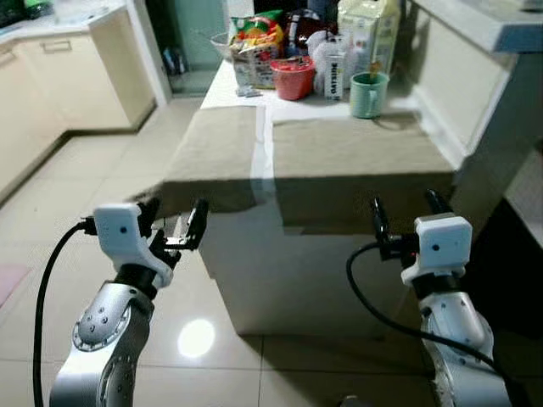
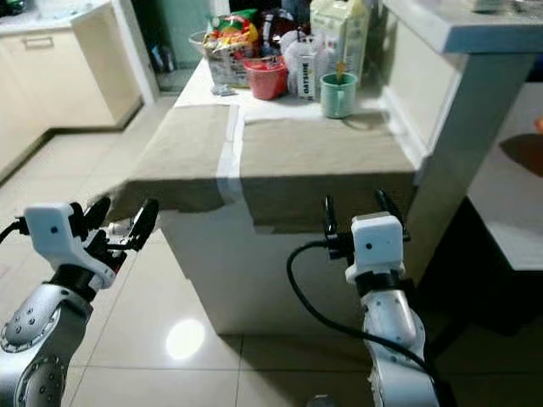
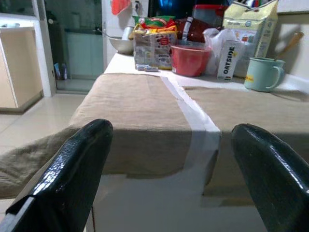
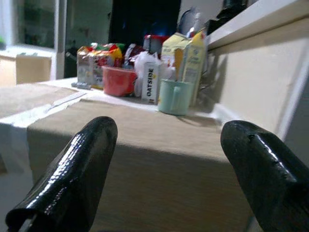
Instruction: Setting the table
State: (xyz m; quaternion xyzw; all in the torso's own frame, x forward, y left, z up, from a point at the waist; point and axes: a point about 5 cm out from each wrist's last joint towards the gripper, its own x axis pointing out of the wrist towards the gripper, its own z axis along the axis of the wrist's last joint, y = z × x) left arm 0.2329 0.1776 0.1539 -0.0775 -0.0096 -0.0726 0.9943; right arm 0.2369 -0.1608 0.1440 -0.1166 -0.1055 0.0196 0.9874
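Your left gripper [image 1: 174, 227] hung in front of the table's near edge, off its left corner, fingers spread apart and holding nothing; your right gripper [image 1: 405, 217] sat level with it in front of the near right corner, its two fingers likewise parted and empty. Both pointed forward toward the table [image 1: 265, 144], which ran away from you with its long axis straight ahead. Two tan placemats lay side by side on it: the left placemat [image 1: 216, 153] and the right placemat [image 1: 356, 157], each with its long axis running from the near edge toward the far end, a bare white strip of tabletop between them. Both mats overhung the near edge, and the left one drooped past the near left corner. At the far end you had a crowd of things bunched together: a mint-green mug [image 1: 368, 94] with a wooden utensil standing in it, nearest the right placemat's far right corner, its handle turned to the right in the left wrist view; a white carton [image 1: 336, 76] just beside it; a red bowl [image 1: 293, 78] to the left of that; a snack packet [image 1: 256, 52] further left; and a tall pale bag [image 1: 368, 34] behind the mug. A white counter wall [image 1: 458, 85] ran along the table's right edge.
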